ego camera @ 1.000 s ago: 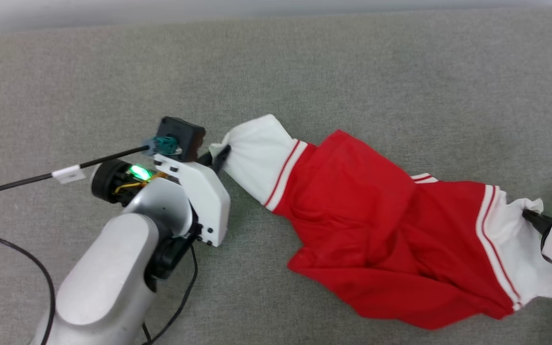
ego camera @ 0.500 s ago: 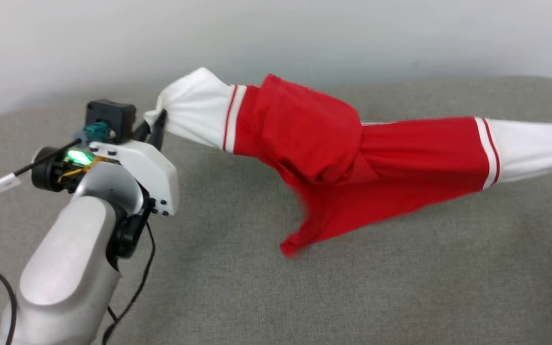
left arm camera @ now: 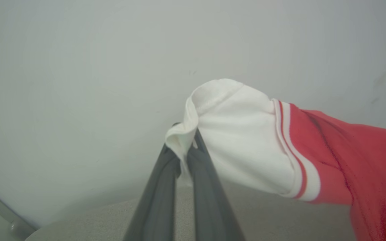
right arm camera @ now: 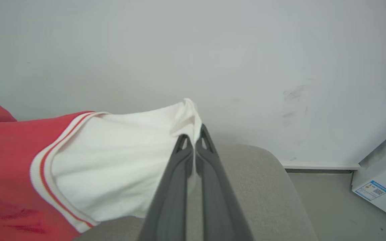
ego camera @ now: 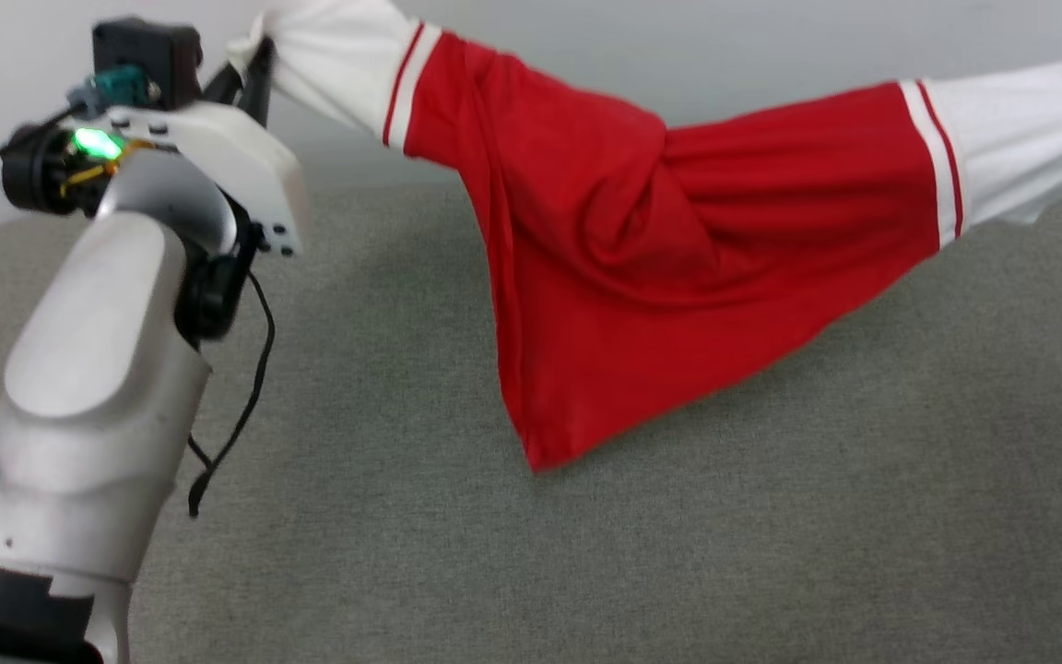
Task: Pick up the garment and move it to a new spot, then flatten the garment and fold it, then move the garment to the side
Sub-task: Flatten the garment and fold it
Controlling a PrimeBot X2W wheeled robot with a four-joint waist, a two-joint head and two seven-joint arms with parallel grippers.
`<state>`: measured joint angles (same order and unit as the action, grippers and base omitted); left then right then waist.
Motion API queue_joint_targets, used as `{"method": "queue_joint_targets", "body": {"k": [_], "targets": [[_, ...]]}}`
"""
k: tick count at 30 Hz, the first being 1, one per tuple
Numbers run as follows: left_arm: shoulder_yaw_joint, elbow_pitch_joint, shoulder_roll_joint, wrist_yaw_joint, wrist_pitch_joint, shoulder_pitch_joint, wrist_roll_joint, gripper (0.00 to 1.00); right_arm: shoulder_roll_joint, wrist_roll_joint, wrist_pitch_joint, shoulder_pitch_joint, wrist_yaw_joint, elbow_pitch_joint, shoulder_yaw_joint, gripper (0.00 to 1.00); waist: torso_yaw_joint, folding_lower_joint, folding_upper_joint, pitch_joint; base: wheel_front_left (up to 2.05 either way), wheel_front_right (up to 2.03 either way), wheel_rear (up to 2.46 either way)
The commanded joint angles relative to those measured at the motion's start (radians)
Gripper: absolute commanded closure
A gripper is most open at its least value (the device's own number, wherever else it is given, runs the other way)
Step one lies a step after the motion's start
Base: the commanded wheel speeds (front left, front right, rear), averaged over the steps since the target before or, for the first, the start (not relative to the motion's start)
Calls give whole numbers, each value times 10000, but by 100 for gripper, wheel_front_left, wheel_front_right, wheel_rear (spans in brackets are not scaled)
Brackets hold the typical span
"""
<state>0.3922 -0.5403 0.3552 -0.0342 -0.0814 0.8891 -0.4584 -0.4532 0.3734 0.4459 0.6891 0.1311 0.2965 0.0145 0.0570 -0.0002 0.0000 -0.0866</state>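
Red garment [ego camera: 642,277] stretched between left jaws and right jaws, each clamped on sleeve [left arm camera: 240,140]

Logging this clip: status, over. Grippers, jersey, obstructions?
Left gripper shut on one white sleeve. Right gripper shut on the other. Jersey hangs stretched between them over grey cushion. Nothing in the way.

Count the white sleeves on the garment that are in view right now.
2. The first sleeve is at the head view's upper left, pinched in the left gripper; the second sleeve is at its upper right, pinched in the right gripper. None seems hidden.
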Motion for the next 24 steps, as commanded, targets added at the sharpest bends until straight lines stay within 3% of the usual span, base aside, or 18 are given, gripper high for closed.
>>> {"method": "queue_joint_targets", "body": {"k": [1, 8, 16, 24], "targets": [[-85, -225, -3, 41, 142, 425, 45, 100, -86, 27, -136, 439, -7, 108, -81, 100, 14, 2, 0, -528, 0, 0, 0], [-579, -1542, -28, -48, 1160, 3392, 162, 100, -168, -167, -1473, 3304, -7, 711, -671, 100, 187, 2, 0, -2518, 0, 0, 0], [-896, -1862, 128, -73, 2111, 6571, 408, 100, -204, -184, -2829, 6410, -7, 988, -1132, 100, 417, 2, 0, -5058, 0, 0, 0], [-895, -2382, 156, 2, 2708, 8056, 535, 100, 3, 68, -3568, 8237, -7, 1659, -1974, 100, 550, 2, 0, -6899, 0, 0, 0]]}}
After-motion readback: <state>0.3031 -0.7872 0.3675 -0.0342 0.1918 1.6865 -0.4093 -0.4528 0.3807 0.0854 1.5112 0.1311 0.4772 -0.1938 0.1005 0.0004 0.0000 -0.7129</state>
